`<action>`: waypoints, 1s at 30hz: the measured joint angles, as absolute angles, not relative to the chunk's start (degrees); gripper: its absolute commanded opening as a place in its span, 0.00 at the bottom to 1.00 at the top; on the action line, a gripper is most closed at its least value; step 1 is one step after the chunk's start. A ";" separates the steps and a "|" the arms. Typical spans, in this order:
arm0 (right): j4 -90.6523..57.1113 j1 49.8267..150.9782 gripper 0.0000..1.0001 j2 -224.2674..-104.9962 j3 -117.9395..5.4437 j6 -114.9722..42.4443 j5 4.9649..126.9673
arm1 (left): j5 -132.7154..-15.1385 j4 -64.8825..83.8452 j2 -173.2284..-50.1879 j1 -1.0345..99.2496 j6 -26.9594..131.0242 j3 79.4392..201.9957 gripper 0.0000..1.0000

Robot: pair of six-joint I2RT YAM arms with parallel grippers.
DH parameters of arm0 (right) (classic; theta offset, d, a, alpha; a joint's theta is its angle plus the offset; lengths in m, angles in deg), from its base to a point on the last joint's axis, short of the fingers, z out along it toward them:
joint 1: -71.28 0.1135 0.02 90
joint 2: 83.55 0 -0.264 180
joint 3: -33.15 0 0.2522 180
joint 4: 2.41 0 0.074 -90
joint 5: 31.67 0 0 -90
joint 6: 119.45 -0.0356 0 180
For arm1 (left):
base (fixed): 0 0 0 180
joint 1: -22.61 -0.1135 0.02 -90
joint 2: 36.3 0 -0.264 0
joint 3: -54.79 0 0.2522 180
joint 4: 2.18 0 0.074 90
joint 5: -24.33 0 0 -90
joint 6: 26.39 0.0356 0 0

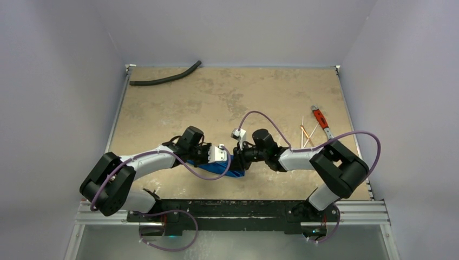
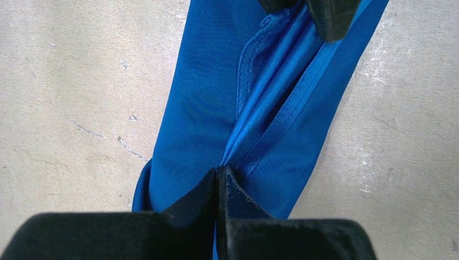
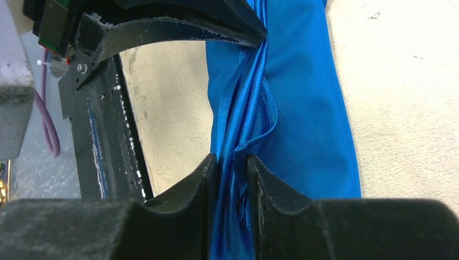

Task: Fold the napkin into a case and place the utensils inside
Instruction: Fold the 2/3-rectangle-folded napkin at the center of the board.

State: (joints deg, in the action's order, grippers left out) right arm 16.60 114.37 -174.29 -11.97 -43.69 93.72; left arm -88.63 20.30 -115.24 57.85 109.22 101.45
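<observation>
2 blk/white arms (image 1: 154, 158), purple cables (image 1: 260, 112)

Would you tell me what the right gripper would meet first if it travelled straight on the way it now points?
Past the napkin it straddles, the right gripper would likely meet the tabletop under the cloth, though depth is unclear.

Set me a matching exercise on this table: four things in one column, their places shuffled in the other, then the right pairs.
Things
1. black curved rubber hose
2. red-handled grey metal wrench
3. bright blue cloth napkin
4. slim copper-toned metal utensils

Places
A. pinched in the jaws of both arms
B. far left corner of the table
C. right side, just inward of the wrench
D. closest to the table's right edge

Pairs: 1-B, 2-D, 3-A, 4-C
</observation>
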 measured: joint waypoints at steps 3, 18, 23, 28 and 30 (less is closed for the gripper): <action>17.08 114.41 0.43 -174.29 -11.97 -44.00 93.50 | -88.63 20.40 -115.13 57.85 109.22 101.43 0.00; 13.80 116.49 0.36 -173.59 -11.97 -45.26 92.50 | -88.63 20.40 -114.39 57.85 109.22 100.75 0.00; 14.35 116.53 0.31 -173.57 -11.97 -45.87 92.59 | -88.65 20.40 -114.36 57.85 109.19 100.75 0.00; 14.70 116.66 0.27 -173.68 -11.97 -46.07 92.56 | -88.63 20.40 -114.36 57.85 109.19 100.75 0.00; 15.03 116.73 0.18 -174.07 -11.97 -46.14 92.48 | -88.63 20.40 -114.36 57.85 109.19 100.75 0.00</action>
State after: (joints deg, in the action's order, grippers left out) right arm 15.03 116.73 -174.07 -11.97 -46.14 92.48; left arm -88.63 20.40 -114.36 57.85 109.19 100.75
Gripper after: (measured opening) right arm 0.285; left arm 0.003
